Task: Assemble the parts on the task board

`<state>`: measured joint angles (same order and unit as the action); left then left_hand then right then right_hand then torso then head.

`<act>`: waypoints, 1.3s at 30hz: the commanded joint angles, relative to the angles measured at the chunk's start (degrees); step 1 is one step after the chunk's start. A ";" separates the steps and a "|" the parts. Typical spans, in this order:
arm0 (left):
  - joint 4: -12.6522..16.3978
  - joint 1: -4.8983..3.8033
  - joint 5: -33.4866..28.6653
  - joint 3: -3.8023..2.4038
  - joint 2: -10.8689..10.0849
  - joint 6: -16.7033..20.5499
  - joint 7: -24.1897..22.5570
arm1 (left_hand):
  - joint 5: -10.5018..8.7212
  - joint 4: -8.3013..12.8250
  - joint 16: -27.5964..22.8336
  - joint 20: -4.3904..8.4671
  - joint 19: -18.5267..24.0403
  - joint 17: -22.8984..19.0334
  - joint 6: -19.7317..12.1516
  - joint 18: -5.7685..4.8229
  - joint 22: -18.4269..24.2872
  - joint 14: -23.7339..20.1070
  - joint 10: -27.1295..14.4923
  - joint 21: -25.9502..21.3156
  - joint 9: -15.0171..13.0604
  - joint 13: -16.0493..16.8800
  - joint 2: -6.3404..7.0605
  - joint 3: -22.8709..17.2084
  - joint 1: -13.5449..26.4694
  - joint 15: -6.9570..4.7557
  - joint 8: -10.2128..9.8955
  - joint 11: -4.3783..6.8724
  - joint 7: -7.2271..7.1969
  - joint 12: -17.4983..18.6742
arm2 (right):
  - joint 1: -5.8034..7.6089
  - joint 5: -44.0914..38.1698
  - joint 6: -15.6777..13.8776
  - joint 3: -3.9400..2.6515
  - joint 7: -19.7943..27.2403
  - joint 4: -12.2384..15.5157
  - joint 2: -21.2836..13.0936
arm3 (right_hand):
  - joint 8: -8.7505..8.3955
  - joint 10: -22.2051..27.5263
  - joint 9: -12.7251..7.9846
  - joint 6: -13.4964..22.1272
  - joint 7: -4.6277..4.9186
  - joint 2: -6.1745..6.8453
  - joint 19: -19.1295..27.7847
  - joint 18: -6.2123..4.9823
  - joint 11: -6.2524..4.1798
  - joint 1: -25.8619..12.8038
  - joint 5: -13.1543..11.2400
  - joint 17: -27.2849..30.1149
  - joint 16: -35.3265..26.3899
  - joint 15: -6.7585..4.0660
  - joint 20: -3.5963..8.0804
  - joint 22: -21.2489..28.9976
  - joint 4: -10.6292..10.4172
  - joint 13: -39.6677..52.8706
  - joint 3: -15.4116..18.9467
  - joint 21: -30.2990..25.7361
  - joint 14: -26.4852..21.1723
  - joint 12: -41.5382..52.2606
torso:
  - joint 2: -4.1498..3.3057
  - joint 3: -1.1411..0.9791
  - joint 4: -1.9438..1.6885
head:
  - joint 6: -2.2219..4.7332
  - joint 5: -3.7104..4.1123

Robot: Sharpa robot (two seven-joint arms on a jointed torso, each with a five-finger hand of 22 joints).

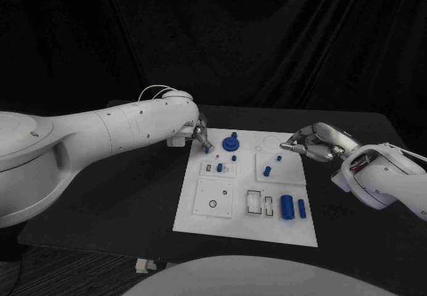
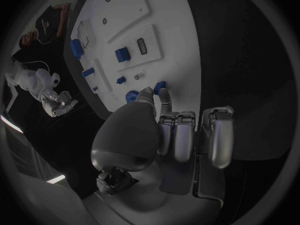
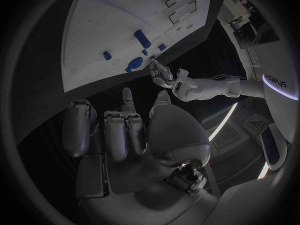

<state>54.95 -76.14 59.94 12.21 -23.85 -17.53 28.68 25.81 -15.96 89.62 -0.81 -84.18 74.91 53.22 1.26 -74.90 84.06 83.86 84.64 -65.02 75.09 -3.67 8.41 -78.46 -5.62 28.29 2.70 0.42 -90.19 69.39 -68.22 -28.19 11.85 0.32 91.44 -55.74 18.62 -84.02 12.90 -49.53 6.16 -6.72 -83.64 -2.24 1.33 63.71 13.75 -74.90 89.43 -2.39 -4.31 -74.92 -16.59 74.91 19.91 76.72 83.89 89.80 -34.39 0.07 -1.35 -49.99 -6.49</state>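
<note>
Fingers [image 2: 164,96] of left hand [image 1: 197,137] close in on a blue part [image 2: 160,85]; right hand [image 1: 313,143] curled, holding nothing.

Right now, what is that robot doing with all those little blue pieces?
It is putting small blue parts together on the white task board. Its left hand reaches over the far left corner of the board, and its fingertips close in on a small blue peg there. A round blue knob stands on the board just beside it. The right hand hovers over the board's far right edge with its fingers curled in, holding nothing.
</note>
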 commanded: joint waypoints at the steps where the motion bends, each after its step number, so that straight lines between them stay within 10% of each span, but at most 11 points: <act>1: -0.04 0.11 -0.07 -0.05 0.18 -1.05 0.17 | 0.26 -0.02 0.38 0.15 -3.33 15.09 -0.41 0.06 -13.35 5.94 6.10 -0.36 -0.02 14.85 -0.01 -0.41 -0.49 -0.25 -0.26 0.60 0.09 0.25 | -0.12 -0.31 0.21 -0.04 -0.77 0.10 -0.02 | -0.37 -5.98 -0.08 0.14 0.09 -0.02 0.22 -1.07 0.44 0.50 0.21 -13.03 -0.36 0.36 0.07 -10.68 -0.01 15.09 0.33 -0.30 5.60 0.20 | -0.01 0.00 0.00 | -0.01 -0.03; 15: -0.46 0.31 -0.07 -0.05 0.24 -1.93 0.90 | 0.39 -0.22 0.38 0.14 -3.25 15.09 -0.38 0.10 -13.31 5.94 5.98 -0.52 0.06 14.71 -0.14 -0.65 -0.54 -0.23 -0.39 0.57 0.11 0.39 | -0.12 -0.31 0.18 -0.04 -0.77 0.16 -0.03 | -0.37 -5.98 -0.08 0.14 0.09 -0.04 0.23 -1.08 0.44 0.55 0.26 -13.00 -0.38 0.36 0.07 -10.67 0.01 15.09 0.35 -0.32 5.59 0.20 | -0.04 -0.02 -0.03 | -0.01 0.03; 23: -0.48 0.43 -0.07 -0.05 0.30 -1.90 0.90 | 4.63 -0.22 0.38 0.18 -3.20 15.09 -0.14 0.11 -13.30 5.94 5.97 -0.56 0.64 14.70 0.67 -3.08 -2.40 -0.29 -1.32 0.66 0.00 0.40 | -0.12 -0.31 0.16 -0.04 -0.75 0.18 -0.05 | -0.37 -5.98 -0.08 0.14 0.09 -0.04 0.23 -1.08 0.44 0.55 0.26 -13.00 -0.38 0.36 0.07 -10.67 0.01 15.09 0.35 -0.32 5.59 0.20 | -0.02 0.00 0.01 | -0.01 -0.04; 27: -0.39 0.45 -0.07 -0.05 0.26 -1.75 0.81 | -0.41 -0.48 0.38 0.28 -3.18 15.09 0.02 0.11 -13.29 5.94 5.97 -0.57 1.04 14.70 1.85 -7.73 -3.67 -0.36 -2.08 0.71 -0.01 0.40 | -0.12 -0.31 0.12 -0.04 -0.74 0.17 -0.05 | -0.37 -5.98 -0.08 0.14 0.09 -0.04 0.23 -1.08 0.44 0.55 0.26 -13.00 -0.38 0.36 0.07 -10.67 0.01 15.09 0.35 -0.32 5.59 0.20 | -0.02 0.02 0.01 | -0.01 -0.10; 39: -0.08 0.48 -0.07 -0.05 0.04 -1.01 0.46 | 0.58 -0.29 0.38 0.24 -3.19 15.09 1.24 0.10 -13.30 5.94 5.96 -0.53 2.37 14.69 6.67 -18.93 -2.80 -0.31 -3.57 0.62 0.12 0.41 | -0.12 -0.31 0.03 -0.04 -0.70 0.14 0.00 | -0.37 -5.98 -0.08 0.13 0.09 -0.07 0.28 -1.11 0.44 0.68 0.33 -12.91 -0.42 0.36 0.07 -10.63 0.04 15.09 0.36 -0.44 5.57 0.20 | 0.01 0.01 0.01 | -0.01 -0.24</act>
<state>54.67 -75.98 59.92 12.08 -23.87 -18.52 29.44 26.25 -17.56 89.62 -0.81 -84.18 74.90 53.66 1.26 -74.90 84.15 83.70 84.42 -62.67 74.89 2.38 -9.07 -81.29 -5.53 24.90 2.91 1.02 -89.55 69.39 -68.22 -28.14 11.85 0.31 91.50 -55.71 18.62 -84.02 12.91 -49.53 6.17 -6.72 -83.64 -2.24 1.33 63.71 13.74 -74.90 89.17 -2.39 -4.31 -74.90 -16.59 74.95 19.91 76.49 83.90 89.80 -34.39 0.07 -1.35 -49.99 -6.68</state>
